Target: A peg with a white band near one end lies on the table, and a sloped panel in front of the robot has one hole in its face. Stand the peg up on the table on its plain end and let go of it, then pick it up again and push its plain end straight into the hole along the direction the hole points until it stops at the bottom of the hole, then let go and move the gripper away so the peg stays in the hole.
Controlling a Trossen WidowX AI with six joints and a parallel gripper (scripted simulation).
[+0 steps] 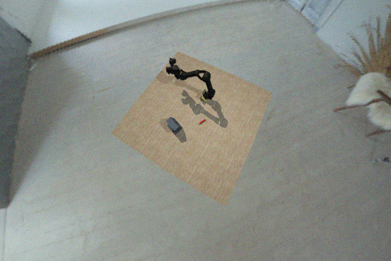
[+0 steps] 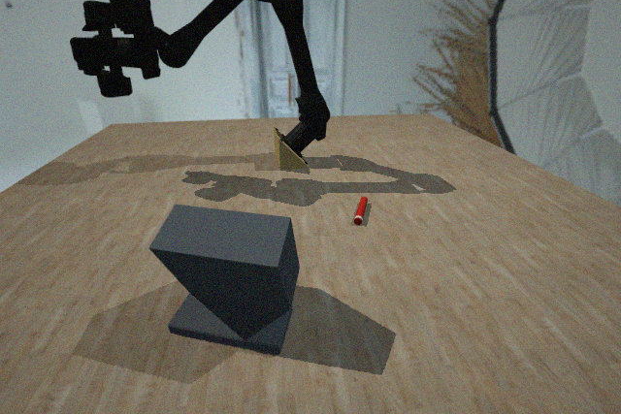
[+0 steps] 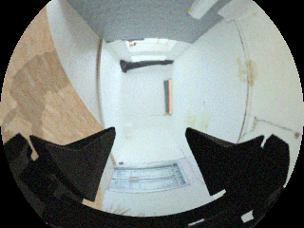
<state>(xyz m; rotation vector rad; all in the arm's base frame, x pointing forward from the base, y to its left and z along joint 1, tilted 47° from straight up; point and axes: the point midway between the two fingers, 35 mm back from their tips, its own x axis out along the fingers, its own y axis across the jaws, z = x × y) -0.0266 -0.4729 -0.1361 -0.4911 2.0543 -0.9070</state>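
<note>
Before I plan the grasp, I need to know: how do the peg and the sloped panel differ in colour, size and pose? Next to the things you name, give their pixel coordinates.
The peg (image 1: 201,121) (image 2: 361,208) is red, the panel (image 1: 173,124) (image 2: 230,237) dark grey. The peg is small and lies flat; the bulkier panel leans over its base. Both are on the table.

Red peg (image 1: 201,121) (image 2: 361,210), white band, lying on table

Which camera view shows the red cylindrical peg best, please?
The exterior view: the red cylindrical peg lies there large enough to show its white band. The top view shows it tiny; the wrist view does not show it.
</note>
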